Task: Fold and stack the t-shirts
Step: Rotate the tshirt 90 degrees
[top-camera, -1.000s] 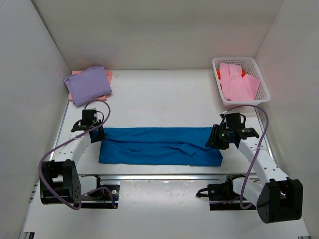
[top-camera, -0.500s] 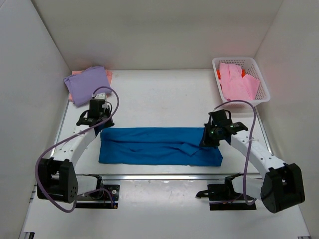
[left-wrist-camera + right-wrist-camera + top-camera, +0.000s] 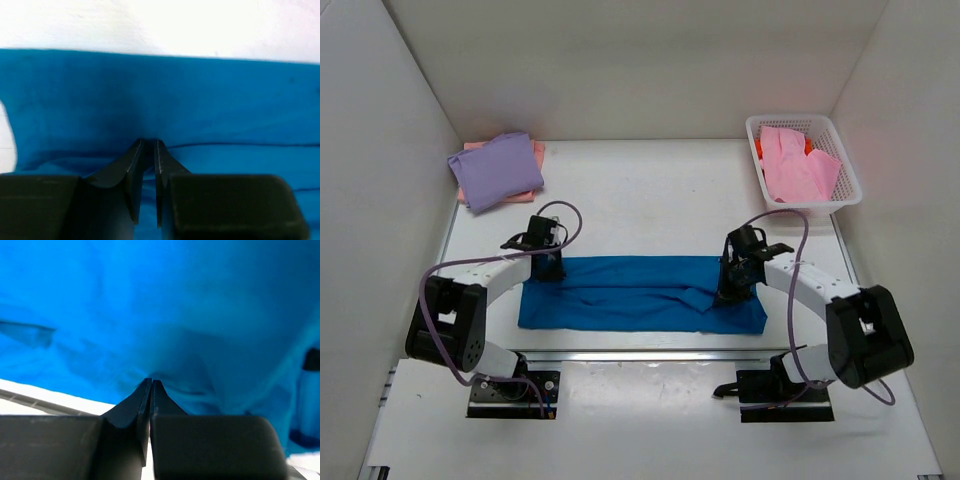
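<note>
The bright blue t-shirt (image 3: pixel 640 295) lies folded into a long strip across the near middle of the table. My left gripper (image 3: pixel 548 268) is at the strip's far left edge. In the left wrist view its jaws (image 3: pixel 148 141) are closed to a thin gap, pinching blue cloth (image 3: pixel 225 100). My right gripper (image 3: pixel 724 290) is on the strip near its right end. Its jaws (image 3: pixel 151 381) are pressed together on puckered blue cloth (image 3: pixel 165 305). A folded lavender t-shirt (image 3: pixel 497 170) lies on a salmon one (image 3: pixel 535 150) at the far left.
A white mesh basket (image 3: pixel 752 125) at the far right holds a light pink t-shirt (image 3: pixel 795 165) over an orange one (image 3: pixel 760 150). White walls enclose the table on three sides. A metal rail (image 3: pixel 640 352) runs along the near edge.
Both arms have swung inward from the strip's outer ends. The left gripper came down onto the far left edge, the right one onto the cloth near the right end. The shirt has barely shifted.
</note>
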Controlling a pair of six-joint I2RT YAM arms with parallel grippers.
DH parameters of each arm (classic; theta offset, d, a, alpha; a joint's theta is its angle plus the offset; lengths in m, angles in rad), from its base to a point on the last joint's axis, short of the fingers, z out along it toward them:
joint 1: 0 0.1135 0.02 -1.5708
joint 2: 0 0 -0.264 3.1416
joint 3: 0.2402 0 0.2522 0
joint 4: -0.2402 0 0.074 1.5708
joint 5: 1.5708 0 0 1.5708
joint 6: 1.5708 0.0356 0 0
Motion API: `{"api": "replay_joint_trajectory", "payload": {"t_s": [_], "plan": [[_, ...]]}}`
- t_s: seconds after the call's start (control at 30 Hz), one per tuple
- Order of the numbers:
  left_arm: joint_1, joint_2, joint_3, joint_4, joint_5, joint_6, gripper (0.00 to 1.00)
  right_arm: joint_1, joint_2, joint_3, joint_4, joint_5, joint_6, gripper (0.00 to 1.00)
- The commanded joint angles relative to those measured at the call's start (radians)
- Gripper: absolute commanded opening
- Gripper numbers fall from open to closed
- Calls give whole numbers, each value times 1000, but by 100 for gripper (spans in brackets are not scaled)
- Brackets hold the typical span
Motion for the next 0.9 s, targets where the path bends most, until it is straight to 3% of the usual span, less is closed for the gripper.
{"api": "replay_joint_trajectory", "payload": {"t_s": [0.0, 0.17, 0.27, 0.43, 0.53, 0.6, 0.73, 0.87], "plan": [[-37, -2, 15, -49, 35, -5, 24, 16, 85, 5, 56, 2, 12, 0], [-135, 92, 58, -117, 57, -27, 18, -27, 311, 152, 140, 16, -25, 0], [-188, 161, 76, -143, 109, -54, 13, -24, 536, 381, 98, 35, -55, 0], [-277, 215, 116, -186, 204, -103, 8, -36, 752, 831, 27, 13, -86, 0], [-322, 223, 135, -209, 282, -121, 0, -50, 897, 1101, -83, -36, -147, 1], [-366, 223, 132, -217, 350, -135, 0, -47, 1005, 1264, -152, -39, -190, 2], [-429, 172, 125, -163, 548, -205, 0, -52, 1061, 1505, -241, 2, -250, 3], [-433, 88, 179, -151, 559, -257, 2, -73, 971, 1585, -278, 12, -273, 5]]}}
